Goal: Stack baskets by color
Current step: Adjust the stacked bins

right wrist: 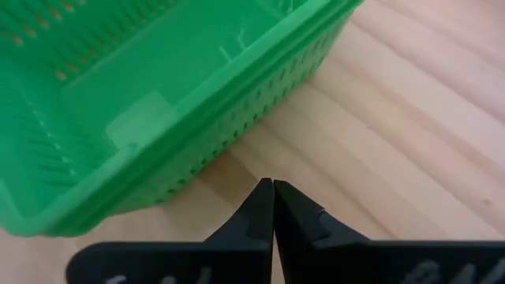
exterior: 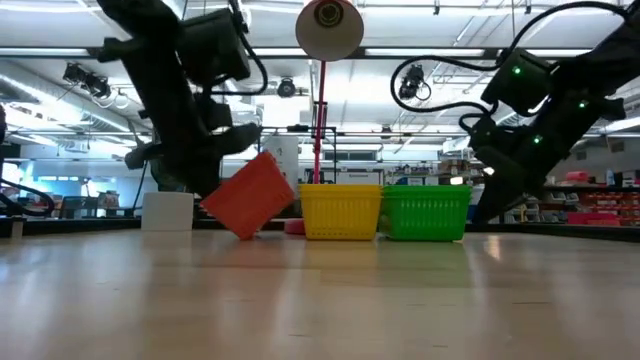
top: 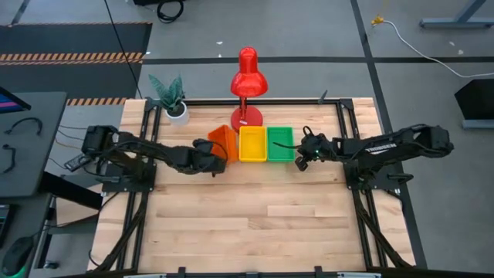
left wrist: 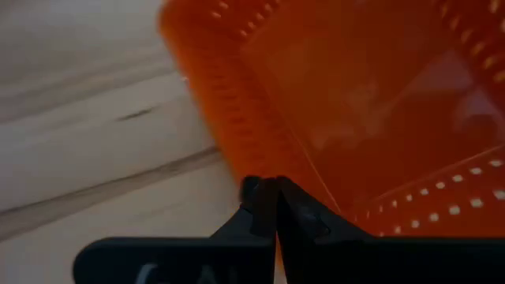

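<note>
Roughly, near to far:
desk [top: 255, 232]: bare wood across the near part; all things set along the far edge.
left gripper [top: 210, 164]: jaws clenched on the rim of the orange basket [top: 224, 142]; left wrist view shows the fingertips [left wrist: 264, 207] pinched shut over the orange edge.
orange basket: tilted up on one lower edge in the low view, leaning away from the yellow basket [top: 252, 144], just beside it, not flat on the desk.
right gripper [top: 303, 160]: jaws clenched on nothing; tips together over bare wood just beside the green basket [top: 280, 144], not touching it as far as the right wrist view shows.
yellow basket: upright, flat on desk, between orange and green, sides touching or nearly.
green basket: upright, flat, at the right-arm end of the row.
progress: judged near the end; three colour piles lined up in a row, only the orange one not settled flat.
left to do: probably lower and release orange, then pull both arms back.
count, piles: one orange, one yellow, one green.
count, baskets per pile: cannot tell, nested layers not separable from these views.
count, grippers: two, one busy, one empty.
behind the row: red lamp [top: 248, 83], one; potted plant [top: 173, 99], one, at the far left-arm corner.
</note>
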`<state>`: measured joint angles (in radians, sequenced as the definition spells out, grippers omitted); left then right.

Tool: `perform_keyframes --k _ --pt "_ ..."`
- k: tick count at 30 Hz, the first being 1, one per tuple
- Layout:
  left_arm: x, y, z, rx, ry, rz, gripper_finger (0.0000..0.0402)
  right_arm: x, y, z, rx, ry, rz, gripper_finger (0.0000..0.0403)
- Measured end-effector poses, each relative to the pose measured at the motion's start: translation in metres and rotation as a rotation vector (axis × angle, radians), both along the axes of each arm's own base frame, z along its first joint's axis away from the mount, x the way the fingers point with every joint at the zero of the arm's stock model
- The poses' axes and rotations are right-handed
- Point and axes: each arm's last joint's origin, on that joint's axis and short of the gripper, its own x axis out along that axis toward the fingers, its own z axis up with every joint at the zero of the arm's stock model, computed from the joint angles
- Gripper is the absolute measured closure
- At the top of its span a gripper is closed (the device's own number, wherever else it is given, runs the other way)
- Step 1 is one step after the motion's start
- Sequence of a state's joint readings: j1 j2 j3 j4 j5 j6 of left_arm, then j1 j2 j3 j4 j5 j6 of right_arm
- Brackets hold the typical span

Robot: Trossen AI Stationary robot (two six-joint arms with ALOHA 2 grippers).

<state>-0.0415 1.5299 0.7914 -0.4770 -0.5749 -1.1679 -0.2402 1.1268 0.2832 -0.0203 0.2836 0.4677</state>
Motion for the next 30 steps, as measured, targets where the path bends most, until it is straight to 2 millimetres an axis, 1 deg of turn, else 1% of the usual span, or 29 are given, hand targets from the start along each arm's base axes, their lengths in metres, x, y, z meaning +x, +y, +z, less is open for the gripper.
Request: perform_keyframes --k 4,9,14,19,22,24,27,30 --pt "0.008 0.004 -0.009 0.006 -0.01 0.005 0.0396 0.004 -0.001 -0.006 0.006 0.015 0.028 0.0393" --pt "0.012 0.005 -0.006 0.033 -0.028 -0.047 0.0395 0.006 -0.002 -0.014 0.008 0.059 0.04 0.0397" --pt "0.016 0.002 0.017 0.073 -0.054 -0.091 0.0395 0.007 -0.002 -0.017 0.005 0.076 0.048 0.0393" --pt "0.024 -0.008 0.056 0.154 -0.1 -0.142 0.0395 0.006 -0.002 -0.014 -0.022 0.086 0.07 0.0394" --pt "0.021 -0.013 0.071 0.18 -0.026 -0.151 0.0395 0.003 -0.002 -0.011 -0.031 0.097 0.076 0.0395" --pt "0.013 -0.014 0.074 0.166 0.057 -0.122 0.0395 0.002 -0.002 -0.009 -0.036 0.093 0.072 0.0395" --pt "-0.007 -0.011 0.067 0.123 0.192 -0.012 0.0397 -0.001 -0.002 -0.007 -0.035 0.098 0.071 0.0395" --pt "-0.026 -0.009 0.048 0.072 0.283 0.086 0.0398 -0.003 -0.001 -0.005 -0.035 0.095 0.073 0.0395"
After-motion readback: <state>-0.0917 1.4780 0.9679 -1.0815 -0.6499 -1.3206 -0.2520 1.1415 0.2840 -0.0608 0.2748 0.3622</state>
